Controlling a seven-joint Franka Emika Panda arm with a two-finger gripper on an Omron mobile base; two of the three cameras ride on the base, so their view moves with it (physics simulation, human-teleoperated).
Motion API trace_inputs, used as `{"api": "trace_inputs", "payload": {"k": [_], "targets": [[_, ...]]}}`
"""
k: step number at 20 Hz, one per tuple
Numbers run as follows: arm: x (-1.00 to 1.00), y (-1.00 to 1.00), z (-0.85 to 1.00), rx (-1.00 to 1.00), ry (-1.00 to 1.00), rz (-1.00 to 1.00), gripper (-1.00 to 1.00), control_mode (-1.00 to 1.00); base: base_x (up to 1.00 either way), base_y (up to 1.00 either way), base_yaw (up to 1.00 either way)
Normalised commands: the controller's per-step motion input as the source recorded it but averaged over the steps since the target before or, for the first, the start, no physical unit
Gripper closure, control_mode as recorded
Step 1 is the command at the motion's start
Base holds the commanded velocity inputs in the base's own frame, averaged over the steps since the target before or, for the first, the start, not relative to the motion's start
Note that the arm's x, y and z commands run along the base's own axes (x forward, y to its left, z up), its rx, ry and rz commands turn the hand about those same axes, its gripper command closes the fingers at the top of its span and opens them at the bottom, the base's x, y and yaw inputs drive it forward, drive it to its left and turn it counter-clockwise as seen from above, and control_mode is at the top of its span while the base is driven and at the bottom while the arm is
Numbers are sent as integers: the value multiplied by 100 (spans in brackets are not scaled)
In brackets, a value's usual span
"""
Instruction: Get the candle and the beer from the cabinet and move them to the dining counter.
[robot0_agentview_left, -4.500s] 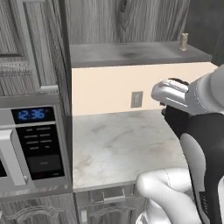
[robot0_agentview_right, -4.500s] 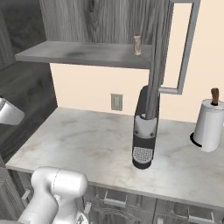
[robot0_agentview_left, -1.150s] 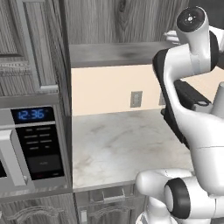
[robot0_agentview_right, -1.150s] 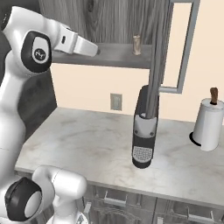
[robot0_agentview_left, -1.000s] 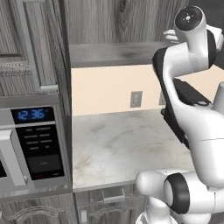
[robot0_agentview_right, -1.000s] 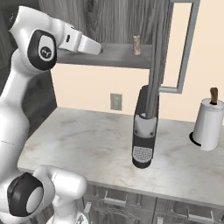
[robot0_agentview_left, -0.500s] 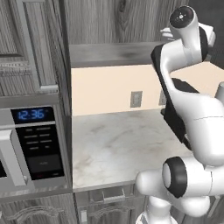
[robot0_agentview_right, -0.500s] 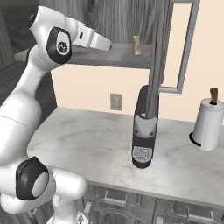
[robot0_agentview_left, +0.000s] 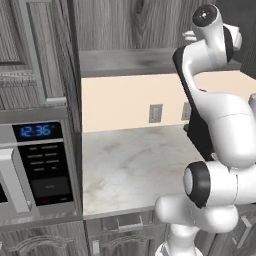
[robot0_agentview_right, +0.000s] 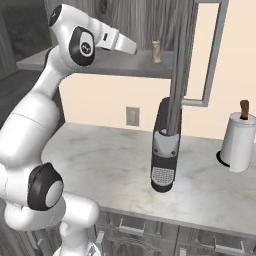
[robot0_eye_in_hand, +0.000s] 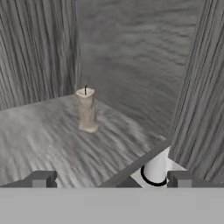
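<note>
Candle (robot0_eye_in_hand: 86, 109) is standing upright on the cabinet shelf (robot0_eye_in_hand: 52, 144) — gripper (robot0_eye_in_hand: 109, 179) is facing it, jaws spread wide and empty, likely lining up a grasp.

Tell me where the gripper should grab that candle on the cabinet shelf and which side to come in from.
Grip the candle around the middle of its body, coming in level from the shelf's open front. It stands upright and alone with a wick on top, so its sides are free. The open gripper already faces it from the front.
</note>
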Motion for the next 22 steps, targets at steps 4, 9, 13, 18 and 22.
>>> {"api": "trace_inputs", "payload": {"k": [4, 9, 13, 18, 22], "targets": [[47, -15, -2, 0, 2, 0, -100, -100, 0, 0, 0], [43, -22, -16, 0, -1, 0, -100, -100, 0, 0, 0], [42, -20, -13, 0, 0, 0, -100, -100, 0, 0, 0], [44, -17, -2, 0, 0, 0, -100, -100, 0, 0, 0], [42, -16, 0, 0, 0, 0, -100, -100, 0, 0, 0]]}}
